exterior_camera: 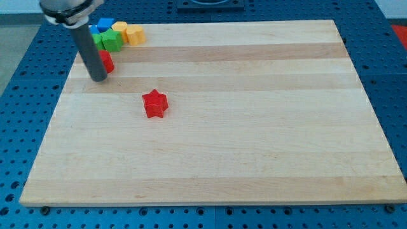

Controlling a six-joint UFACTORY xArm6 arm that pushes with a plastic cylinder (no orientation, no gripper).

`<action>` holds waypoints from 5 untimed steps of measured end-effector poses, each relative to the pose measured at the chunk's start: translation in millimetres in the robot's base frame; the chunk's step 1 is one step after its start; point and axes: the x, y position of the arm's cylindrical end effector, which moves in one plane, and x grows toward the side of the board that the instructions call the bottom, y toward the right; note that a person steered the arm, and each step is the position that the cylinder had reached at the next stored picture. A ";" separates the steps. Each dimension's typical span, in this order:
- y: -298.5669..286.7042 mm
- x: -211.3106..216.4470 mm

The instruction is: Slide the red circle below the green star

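Observation:
My tip [98, 79] rests on the wooden board [254, 127] near its top left corner. The red circle [107, 62] is right behind the rod, touching its right side, and is partly hidden by it. Just above the red circle sits a green block [112, 41], star-like in shape, in a tight cluster of blocks. A red star [154, 104] lies alone, below and to the right of my tip.
The cluster at the board's top left also holds a blue block [103, 25], a yellow block [119, 27], an orange-yellow block [135, 34] and another green block [97, 39] partly hidden by the rod. A blue pegboard table surrounds the board.

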 end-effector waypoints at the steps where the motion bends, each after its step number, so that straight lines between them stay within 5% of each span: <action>1: -28.9 -2.2; 3: -7.4 -25.7; 5: 5.9 -1.1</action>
